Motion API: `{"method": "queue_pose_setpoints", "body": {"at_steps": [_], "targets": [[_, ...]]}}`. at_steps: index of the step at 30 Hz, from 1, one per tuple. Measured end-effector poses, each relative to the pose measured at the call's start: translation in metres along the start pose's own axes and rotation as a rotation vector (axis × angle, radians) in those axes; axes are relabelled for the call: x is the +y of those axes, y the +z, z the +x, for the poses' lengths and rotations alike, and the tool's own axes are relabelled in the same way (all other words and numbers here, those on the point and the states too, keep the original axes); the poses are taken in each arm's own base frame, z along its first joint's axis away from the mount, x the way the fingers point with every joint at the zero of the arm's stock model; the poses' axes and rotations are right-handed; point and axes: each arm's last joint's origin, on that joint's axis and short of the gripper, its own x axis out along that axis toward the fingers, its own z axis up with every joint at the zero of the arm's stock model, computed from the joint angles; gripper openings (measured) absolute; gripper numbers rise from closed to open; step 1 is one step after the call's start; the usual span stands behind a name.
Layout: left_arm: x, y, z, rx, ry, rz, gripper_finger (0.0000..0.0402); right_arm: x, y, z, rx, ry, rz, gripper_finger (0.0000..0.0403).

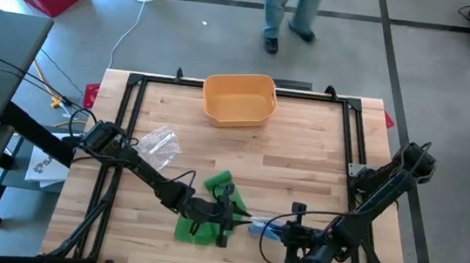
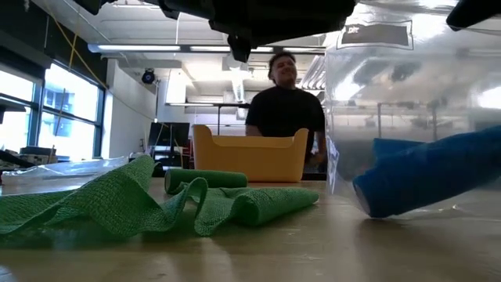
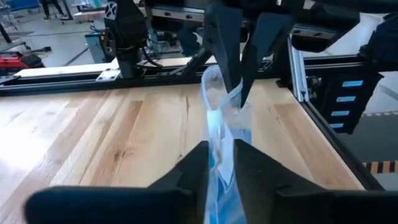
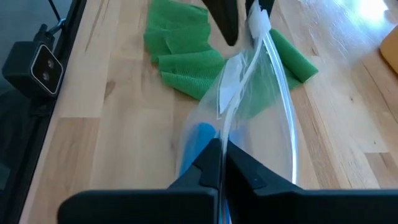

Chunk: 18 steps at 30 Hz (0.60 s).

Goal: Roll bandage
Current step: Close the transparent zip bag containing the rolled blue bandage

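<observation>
A clear plastic bag [image 1: 258, 228] with a blue bandage roll [image 2: 430, 180] inside it is stretched between my two grippers near the table's front edge. My left gripper [image 1: 227, 223] is slightly open at the bag's left end. My right gripper [image 1: 279, 232] is shut on its right end. A green bandage [image 1: 194, 230] lies partly unrolled in folds on the table under and behind my left gripper. Its rolled end [image 2: 205, 178] lies on its side a little farther back. My left gripper has the bag's upper edge [image 4: 258, 23] at its left end between its two fingers [image 3: 202, 168]. It comes in nearly level from the table's left. The bag runs on from there toward my other gripper. My right gripper pinches the same upper edge [image 4: 225, 134] at the bag's right end, with the fingers [image 4: 208, 163] closed flat on the thin plastic. It slants down from the table's right. The bag hangs below the edge, and the blue roll sags low near the table top.
A yellow basket [image 1: 239, 97] stands at the far middle of the table. A second clear bag [image 1: 159, 141] lies at the left. A black frame rail [image 1: 126, 129] borders the table. A person [image 2: 286, 106] stands beyond the far edge. Bare wood lies at the middle and right.
</observation>
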Motion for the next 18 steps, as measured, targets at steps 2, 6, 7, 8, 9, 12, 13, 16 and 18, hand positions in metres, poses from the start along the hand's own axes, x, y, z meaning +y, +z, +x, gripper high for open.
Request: {"method": "queue_pose_setpoints", "body": {"at_steps": [2,6,7,8,9,12,13,16,18], "targets": [[0.0,0.0004,0.0,-0.002,0.0,-0.006,0.0097,0.0,-0.0001,0.0,0.001,0.0,-0.004,0.0],[-0.002,0.0019,-0.0009,-0.017,-0.005,-0.001,0.0123,0.0,-0.0001,0.0,0.002,0.001,-0.001,0.0],[-0.0026,0.0023,-0.0013,-0.023,-0.003,0.006,0.0124,-0.0001,-0.0002,0.0,0.002,0.0,0.0,0.0],[-0.0034,0.003,-0.0018,-0.028,0.0,0.007,0.0123,-0.0002,-0.0003,0.0,0.004,0.0,-0.002,0.0],[-0.0042,0.0032,-0.0023,-0.031,0.005,0.007,0.0119,-0.0003,-0.0004,0.0,0.005,-0.001,-0.003,0.0],[-0.0049,0.0045,-0.0031,-0.039,0.013,0.006,0.0099,-0.0003,-0.0005,0.0,0.006,-0.001,-0.007,0.0],[-0.0048,0.0049,-0.0033,-0.041,0.013,0.006,0.0089,-0.0003,-0.0005,0.0,0.006,-0.001,-0.006,0.0],[-0.0039,0.005,-0.0028,-0.041,0.014,0.005,0.0059,-0.0003,-0.0005,0.0,0.006,-0.001,-0.003,0.0],[-0.0022,0.0058,-0.002,-0.047,0.018,0.006,0.0037,-0.0003,-0.0005,0.0,0.006,-0.001,-0.003,0.0]]}}
